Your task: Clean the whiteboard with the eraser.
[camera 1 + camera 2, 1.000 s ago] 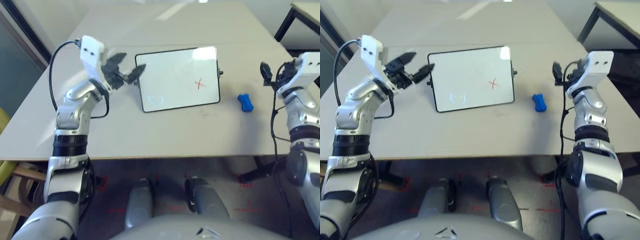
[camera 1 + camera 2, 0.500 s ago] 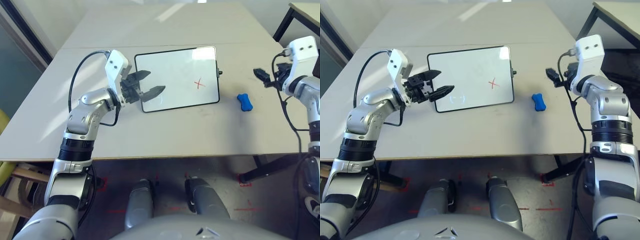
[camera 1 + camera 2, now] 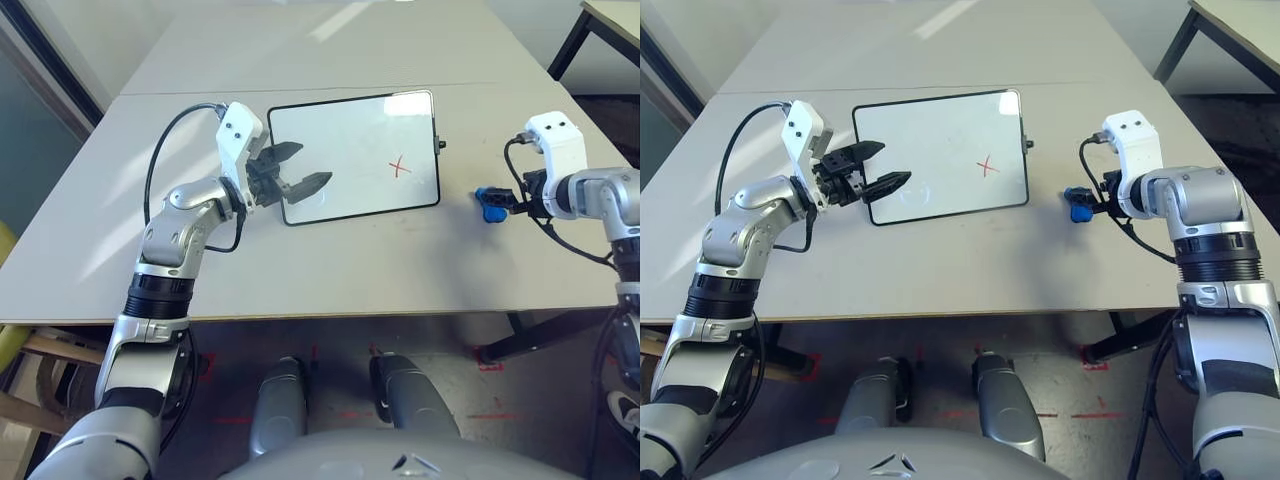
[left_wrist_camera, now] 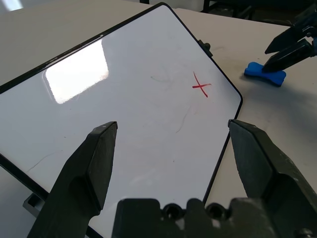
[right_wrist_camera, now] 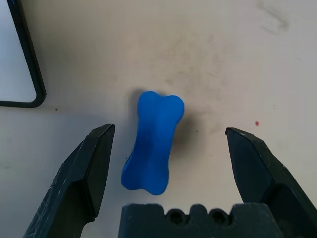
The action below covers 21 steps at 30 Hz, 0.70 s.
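Note:
The whiteboard [image 3: 350, 140] lies flat at mid-table, black-framed, with a small red X [image 3: 400, 168] on its right half. My left gripper [image 3: 308, 165] hovers open over the board's near left corner; its wrist view looks across the white surface [image 4: 124, 99] toward the X [image 4: 201, 87]. The blue bone-shaped eraser [image 3: 488, 204] lies on the table just right of the board. My right gripper [image 5: 169, 130] is open, its fingers on either side of the eraser [image 5: 152, 148] and close above it, not touching it. That gripper also shows as black fingers [image 4: 290, 44] beside the eraser [image 4: 266, 74].
A black knob [image 3: 441, 146] sticks out of the board's right edge. Another table's black leg [image 3: 565, 45] stands at the far right. The table's front edge [image 3: 330, 318] runs below both arms. Bare tabletop lies in front of and behind the board.
My right arm has swung down and inward from above the table's right side, bringing its open gripper over the eraser. My left gripper moved from left of the board onto its corner, then held.

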Available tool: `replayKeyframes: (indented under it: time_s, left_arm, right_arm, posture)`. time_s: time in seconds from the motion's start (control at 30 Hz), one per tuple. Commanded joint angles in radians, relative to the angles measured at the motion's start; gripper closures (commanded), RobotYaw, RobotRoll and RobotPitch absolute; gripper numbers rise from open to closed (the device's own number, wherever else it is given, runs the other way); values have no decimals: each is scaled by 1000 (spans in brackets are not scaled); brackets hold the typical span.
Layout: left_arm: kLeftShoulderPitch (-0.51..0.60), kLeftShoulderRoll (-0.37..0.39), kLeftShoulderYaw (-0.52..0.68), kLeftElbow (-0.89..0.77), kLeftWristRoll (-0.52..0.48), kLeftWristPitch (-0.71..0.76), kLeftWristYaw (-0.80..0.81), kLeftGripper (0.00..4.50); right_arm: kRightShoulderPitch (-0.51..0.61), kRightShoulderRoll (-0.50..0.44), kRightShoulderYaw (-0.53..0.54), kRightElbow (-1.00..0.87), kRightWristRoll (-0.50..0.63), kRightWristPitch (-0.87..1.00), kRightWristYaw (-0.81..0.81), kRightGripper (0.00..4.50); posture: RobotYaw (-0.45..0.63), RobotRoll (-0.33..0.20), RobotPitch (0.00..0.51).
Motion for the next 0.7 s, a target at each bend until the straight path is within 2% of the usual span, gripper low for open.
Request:
replayKeyframes:
  time_s: [0.03,0.4,0.5,0.7]
  left_arm:
    - [14,1,-4,-8,12,-2,6,0]
    - [17,7,0,-18,18,-2,12,0]
    - [14,6,0,-14,21,-3,13,0]
    - [5,2,-2,-4,27,-10,12,0]
  right_arm:
    - [-13,21,10,53,-20,-27,-16,15]
    - [-5,32,20,106,-41,-50,-20,15]
    - [-2,31,21,105,-42,-47,-19,634]
    - [12,33,18,63,-34,-26,-14,2927]
  posture:
    - [-154,0,115]
    - [-145,0,117]
    - [-147,0,117]
    - [-156,0,115]
